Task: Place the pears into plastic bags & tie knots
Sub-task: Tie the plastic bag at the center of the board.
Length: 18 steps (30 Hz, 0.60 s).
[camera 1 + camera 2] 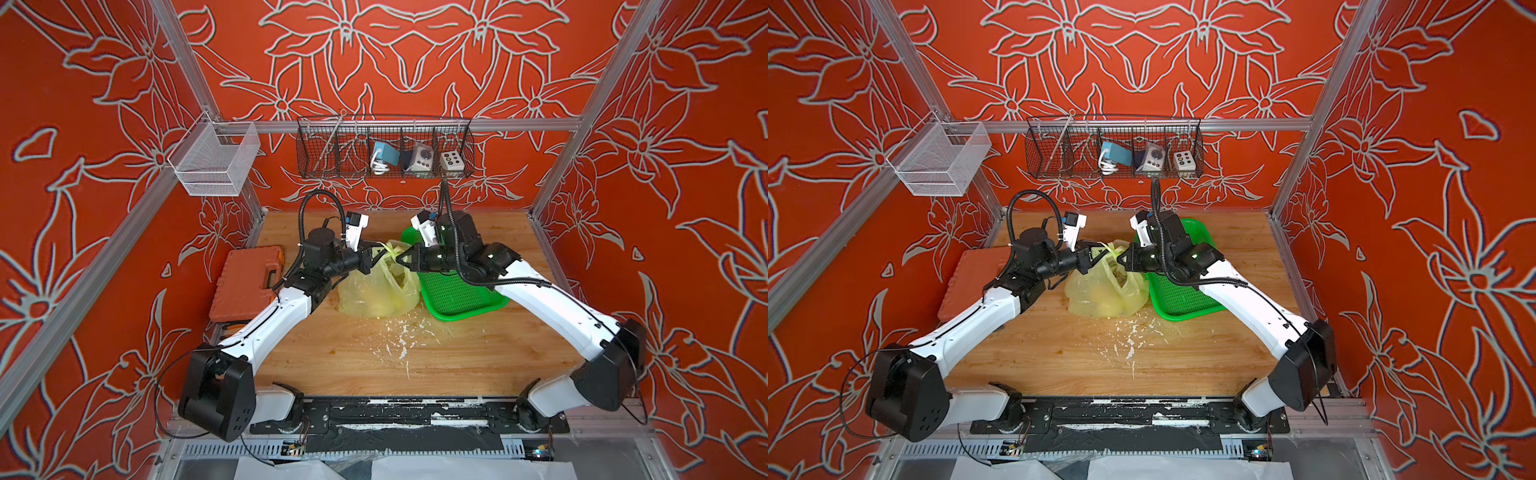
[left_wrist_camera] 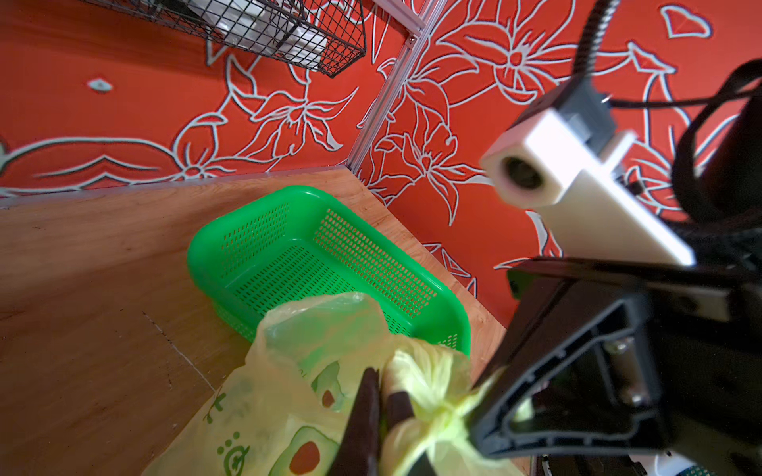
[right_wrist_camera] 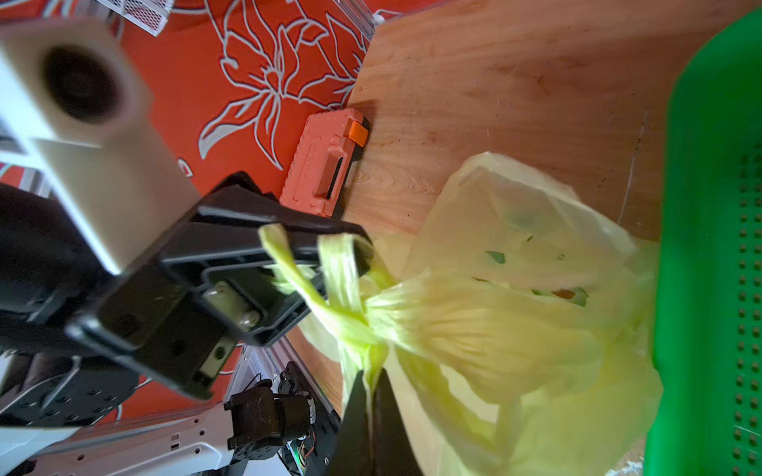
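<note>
The plastic bag (image 1: 376, 291) (image 1: 1106, 291), pale yellow-green with avocado prints (image 2: 305, 453), sits on the wooden table beside the green basket. The pears show only as dim yellow lumps (image 1: 1100, 296) through the plastic. The bag's two strap handles are twisted into a knot (image 3: 363, 325) (image 2: 443, 412) above its mouth. My left gripper (image 1: 373, 258) (image 2: 381, 385) is shut on one handle strand left of the knot. From the other side, my right gripper (image 1: 401, 259) (image 3: 373, 381) is shut on the other strand. The two grippers face each other, a hand's width apart.
A bright green perforated basket (image 1: 453, 295) (image 2: 330, 247) lies right of the bag, under my right arm. An orange tool case (image 1: 245, 282) (image 3: 325, 165) sits at the table's left edge. White crumbs (image 1: 399, 336) dot the table's middle. A black wire rack (image 1: 384, 147) and a white mesh basket (image 1: 216, 160) hang on the walls.
</note>
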{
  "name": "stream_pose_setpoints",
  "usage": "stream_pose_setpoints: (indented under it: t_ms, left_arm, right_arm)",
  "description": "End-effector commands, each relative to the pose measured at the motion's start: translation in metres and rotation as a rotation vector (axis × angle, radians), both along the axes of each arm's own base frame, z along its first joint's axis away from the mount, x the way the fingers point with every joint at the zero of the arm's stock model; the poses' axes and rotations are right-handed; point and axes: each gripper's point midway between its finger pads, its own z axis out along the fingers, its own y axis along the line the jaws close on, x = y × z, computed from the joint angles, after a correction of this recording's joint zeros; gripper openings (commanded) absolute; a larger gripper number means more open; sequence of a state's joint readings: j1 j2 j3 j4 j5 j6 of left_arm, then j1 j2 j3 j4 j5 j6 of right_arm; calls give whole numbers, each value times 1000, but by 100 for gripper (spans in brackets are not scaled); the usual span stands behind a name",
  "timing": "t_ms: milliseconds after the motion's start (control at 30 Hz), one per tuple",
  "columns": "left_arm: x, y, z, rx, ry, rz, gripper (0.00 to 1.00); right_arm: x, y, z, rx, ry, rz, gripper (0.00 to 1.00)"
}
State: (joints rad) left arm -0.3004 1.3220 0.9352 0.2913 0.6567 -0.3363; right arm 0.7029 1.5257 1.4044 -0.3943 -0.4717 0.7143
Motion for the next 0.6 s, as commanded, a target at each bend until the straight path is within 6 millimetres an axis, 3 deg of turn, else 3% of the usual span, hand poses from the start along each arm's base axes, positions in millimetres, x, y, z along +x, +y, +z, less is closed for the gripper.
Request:
stream_pose_setpoints:
  t_ms: [0, 333, 400, 567]
  left_arm:
    - [12, 9, 27, -20, -79, 54, 0]
    - [-4, -1, 23, -14, -77, -59, 0]
    - [-9, -4, 19, -2, -60, -98, 13]
    - [-20, -5, 8, 14, -14, -158, 30]
  right_arm:
    - [-5, 9, -40, -35, 112, 19, 0]
    - [12, 14, -31, -37, 55, -11, 0]
    - [16, 13, -31, -41, 39, -24, 0]
    - [22, 10, -32, -47, 26, -43, 0]
